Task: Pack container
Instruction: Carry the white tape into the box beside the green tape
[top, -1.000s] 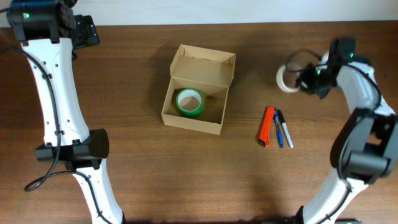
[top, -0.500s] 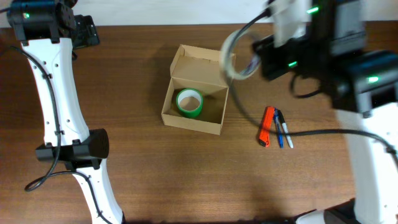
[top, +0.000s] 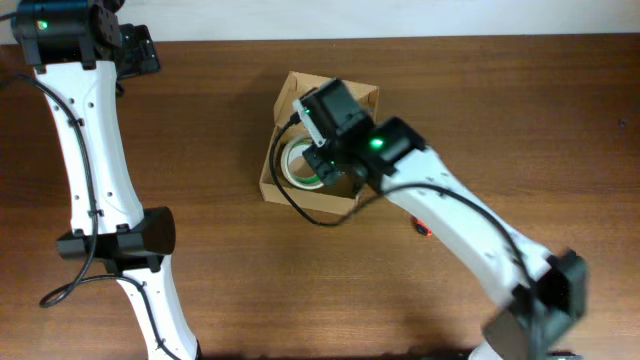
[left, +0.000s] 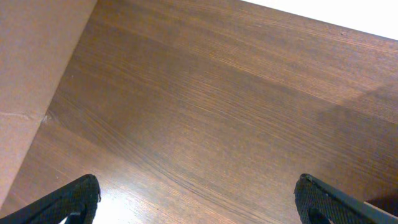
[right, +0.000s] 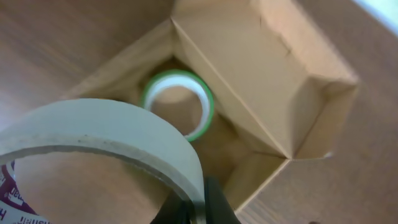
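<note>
The container (top: 283, 190) is an open tan cardboard box with its flap lid (top: 330, 100) standing at the back; it also shows in the right wrist view (right: 292, 81). A green tape roll (right: 179, 102) lies flat inside it. My right gripper (right: 202, 208) is shut on a beige tape roll (right: 106, 127) and holds it over the box's opening; overhead the roll (top: 295, 165) shows at the gripper (top: 322, 165). My left gripper (left: 199, 199) is open and empty over bare table at the far left, away from the box.
A red box cutter (top: 422, 228) peeks out from under the right arm on the wooden table (top: 200, 280). The left arm's base stands at the left side (top: 115, 245). A cardboard-coloured surface (left: 31, 74) fills the left wrist view's left edge.
My right arm has swung left from the table's right side with the beige roll, and now holds it over the open box. The left arm has not moved.
</note>
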